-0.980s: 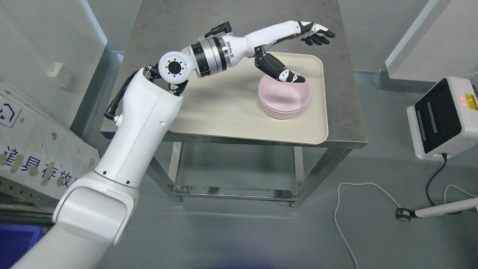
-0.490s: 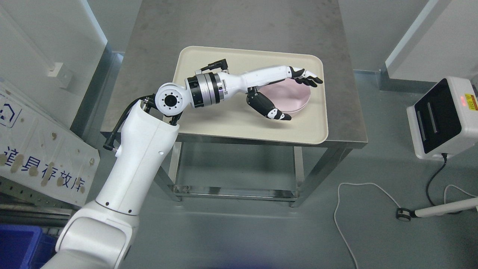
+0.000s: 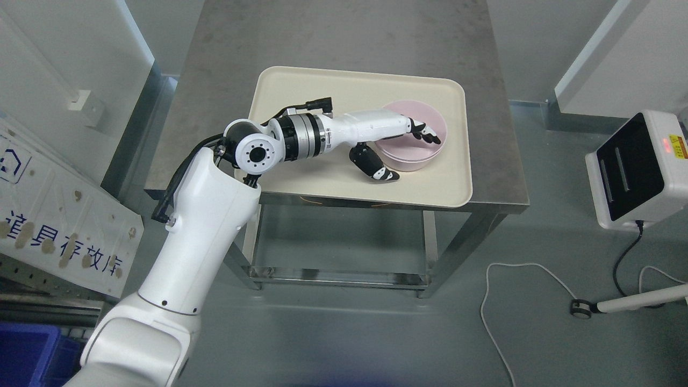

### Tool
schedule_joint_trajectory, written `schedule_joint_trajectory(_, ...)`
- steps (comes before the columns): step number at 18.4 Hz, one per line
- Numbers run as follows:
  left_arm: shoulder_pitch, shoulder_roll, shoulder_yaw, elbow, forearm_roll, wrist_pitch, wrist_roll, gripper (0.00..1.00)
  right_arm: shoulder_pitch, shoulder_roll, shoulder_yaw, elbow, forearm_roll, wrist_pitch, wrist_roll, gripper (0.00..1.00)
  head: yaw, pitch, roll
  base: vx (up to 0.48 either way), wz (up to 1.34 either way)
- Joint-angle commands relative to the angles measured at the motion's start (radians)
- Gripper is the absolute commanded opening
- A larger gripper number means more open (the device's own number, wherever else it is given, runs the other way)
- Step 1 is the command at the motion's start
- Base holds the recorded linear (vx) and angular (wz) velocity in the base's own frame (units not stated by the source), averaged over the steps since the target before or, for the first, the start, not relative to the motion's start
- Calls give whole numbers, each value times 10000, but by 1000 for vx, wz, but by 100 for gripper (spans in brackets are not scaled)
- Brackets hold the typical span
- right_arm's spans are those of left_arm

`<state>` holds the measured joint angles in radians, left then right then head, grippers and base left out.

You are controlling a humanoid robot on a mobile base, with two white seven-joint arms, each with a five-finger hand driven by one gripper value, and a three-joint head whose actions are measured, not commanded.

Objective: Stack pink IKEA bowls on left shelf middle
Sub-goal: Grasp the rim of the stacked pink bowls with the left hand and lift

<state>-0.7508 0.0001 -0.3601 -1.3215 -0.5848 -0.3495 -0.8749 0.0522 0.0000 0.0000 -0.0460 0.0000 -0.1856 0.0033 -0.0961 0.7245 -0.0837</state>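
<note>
We see the pink bowls (image 3: 416,153) nested as 1 stack, sitting on the cream tray (image 3: 322,94) toward its 3 o'clock side, close to the right rim. The tray lies on the steel table (image 3: 333,32), toward its near edge.

The left hand (image 3: 400,145) reaches over the stack from 9 o'clock. Its dark fingers (image 3: 427,134) stretch across the bowl opening, tips pointing to 3 o'clock, while the thumb (image 3: 376,167) hangs outside the bowl wall at about 7 o'clock, down near the tray. So the hand straddles the near rim with fingers inside and thumb outside, spread apart; we cannot tell whether either yet presses on the wall, and the stack rests flat on the tray.

The white forearm runs back to 9 o'clock, through a silver wrist ring (image 3: 298,142), and bends down toward the lower left corner.

Further out, at 3 o'clock of the table, a white box with a black face (image 3: 639,169) stands on the floor, and a white cable (image 3: 500,279) loops at 5 o'clock. A white sign with blue characters (image 3: 59,215) leans at 9 o'clock.
</note>
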Motion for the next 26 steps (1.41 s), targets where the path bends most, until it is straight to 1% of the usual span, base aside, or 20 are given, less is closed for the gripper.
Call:
schedule_joint_trajectory(1,7,174,42,-284,-534,13,-315,50,0,-175,-92,0,77,0,-2,100,0,0,0,0,0)
schedule_joint_trajectory(4,-100,174,27,-192,-534,-2,-316,45,0,-175,-92,0,77,0,-2,100,0,0,0,0,0)
schedule_joint_trajectory(5,-146,174,42,-177,-534,-18,-347,42,0,-175,-107,0,77,0,-2,100,0,0,0,0,0)
schedule_joint_trajectory(6,-192,174,42,-176,-534,-63,-347,37,0,-175,-92,0,77,0,-2,100,0,0,0,0,0)
schedule_joint_trajectory(7,-253,174,73,-176,-519,-79,-347,27,0,-175,-92,0,77,0,-2,100,0,0,0,0,0)
schedule_joint_trajectory(9,-330,174,210,-146,-503,-216,-316,11,0,-175,-92,0,77,0,-2,100,0,0,0,0,0)
schedule_joint_trajectory(11,-346,174,410,-85,-503,-522,-316,2,0,-175,-92,0,77,0,-2,100,0,0,0,0,0)
schedule_joint_trajectory(12,-361,174,487,-54,-503,-661,-301,0,0,-175,-107,0,77,0,-2,100,0,0,0,0,0)
schedule_joint_trajectory(17,-346,174,1313,-54,-366,-937,-225,0,0,-175,-92,0,77,0,-2,100,0,0,0,0,0)
schedule_joint_trajectory(20,-330,174,1988,-54,170,-1443,-224,0,0,-175,-92,0,77,0,-2,100,0,0,0,0,0)
schedule_joint_trajectory(23,-330,174,2664,-100,585,-1628,-224,0,0,-175,-107,0,77,0,-2,100,0,0,0,0,0)
schedule_joint_trajectory(26,-315,174,3017,-115,815,-2057,-240,1,0,-175,-92,0,77,0,-2,100,0,0,0,0,0)
